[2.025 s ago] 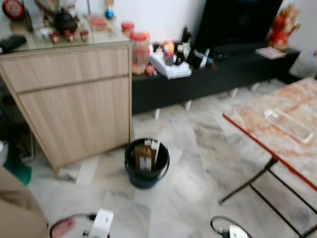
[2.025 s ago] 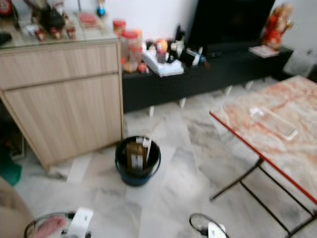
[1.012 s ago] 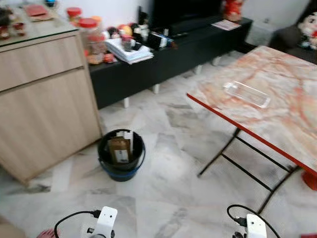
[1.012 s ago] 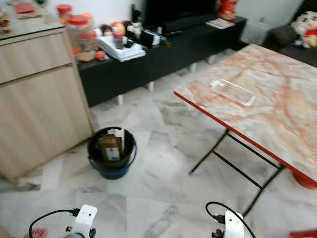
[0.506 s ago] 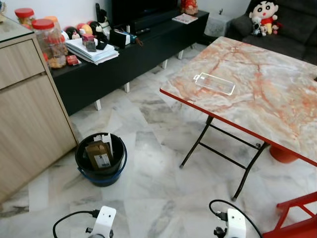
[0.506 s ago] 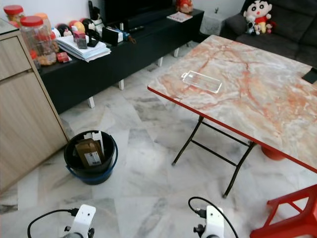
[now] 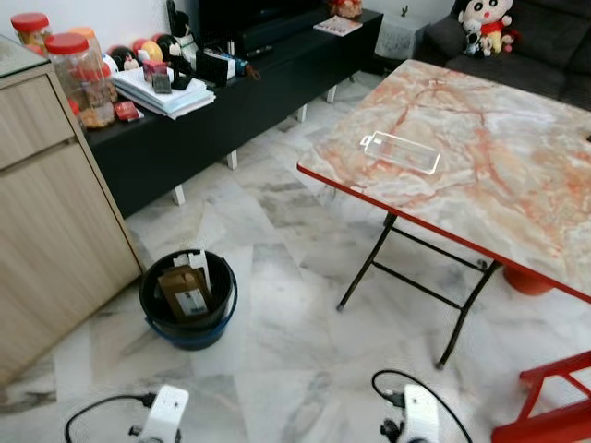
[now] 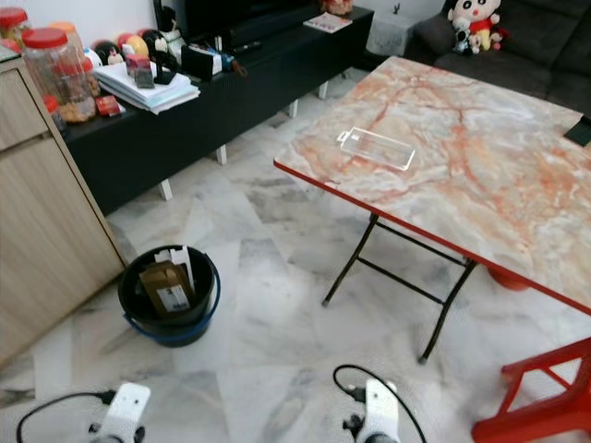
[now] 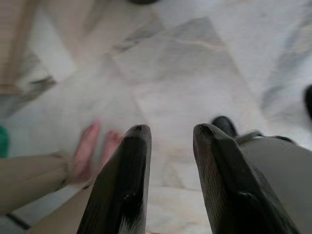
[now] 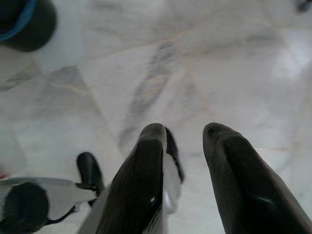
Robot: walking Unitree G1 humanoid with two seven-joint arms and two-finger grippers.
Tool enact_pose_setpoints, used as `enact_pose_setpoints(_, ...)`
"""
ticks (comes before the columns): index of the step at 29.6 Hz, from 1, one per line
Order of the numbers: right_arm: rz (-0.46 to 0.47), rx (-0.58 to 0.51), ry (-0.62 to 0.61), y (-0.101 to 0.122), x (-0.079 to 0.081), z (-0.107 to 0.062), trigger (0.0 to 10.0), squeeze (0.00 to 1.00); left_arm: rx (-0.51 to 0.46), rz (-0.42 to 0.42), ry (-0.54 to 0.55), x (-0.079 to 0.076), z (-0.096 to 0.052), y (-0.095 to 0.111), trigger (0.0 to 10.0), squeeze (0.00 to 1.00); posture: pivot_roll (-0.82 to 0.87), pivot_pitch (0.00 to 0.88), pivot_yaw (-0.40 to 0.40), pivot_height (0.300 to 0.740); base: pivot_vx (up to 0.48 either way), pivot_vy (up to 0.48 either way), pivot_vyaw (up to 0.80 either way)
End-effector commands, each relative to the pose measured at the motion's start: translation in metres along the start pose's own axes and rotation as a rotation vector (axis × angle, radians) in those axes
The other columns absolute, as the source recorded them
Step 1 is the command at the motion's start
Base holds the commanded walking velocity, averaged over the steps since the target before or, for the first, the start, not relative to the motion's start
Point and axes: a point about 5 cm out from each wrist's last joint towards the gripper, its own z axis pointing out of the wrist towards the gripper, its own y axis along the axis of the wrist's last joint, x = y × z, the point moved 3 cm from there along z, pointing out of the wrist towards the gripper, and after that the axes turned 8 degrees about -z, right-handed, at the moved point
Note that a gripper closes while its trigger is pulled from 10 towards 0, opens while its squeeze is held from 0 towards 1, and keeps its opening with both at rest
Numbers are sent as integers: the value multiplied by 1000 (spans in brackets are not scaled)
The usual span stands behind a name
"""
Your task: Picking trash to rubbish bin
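Clear plastic tray [image 7: 401, 153] on marble tabletop [image 7: 517, 185], ahead-right, nearer right hand [image 10: 187, 146]; left hand [image 9: 168, 146] likewise open, empty, hanging.

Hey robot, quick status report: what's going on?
Left gripper and right gripper open, empty, hanging low. Clear plastic tray on marble-patterned folding table. Black rubbish bin on floor, nothing between.

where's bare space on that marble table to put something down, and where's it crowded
The marble table is mostly bare: a clear plastic tray lies near its corner toward the black TV bench, and a black object at its far right edge. The tabletop between tray and sofa is free. The bench's end by the wooden cabinet is crowded with jars and papers.
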Motion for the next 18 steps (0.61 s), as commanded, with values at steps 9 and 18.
enact_pose_setpoints(9,3,-6,-25,-2,-7,-1,10000,0,12,37,-11,-3,-1,-5,10000,0,76,36,-34,740,0,-168,-781)
enact_pose_setpoints(18,-34,-7,-23,4,-10,0,10000,0,8,-3,4,-4,-1,-6,10000,0,100,22,-62,740,0,0,-781)
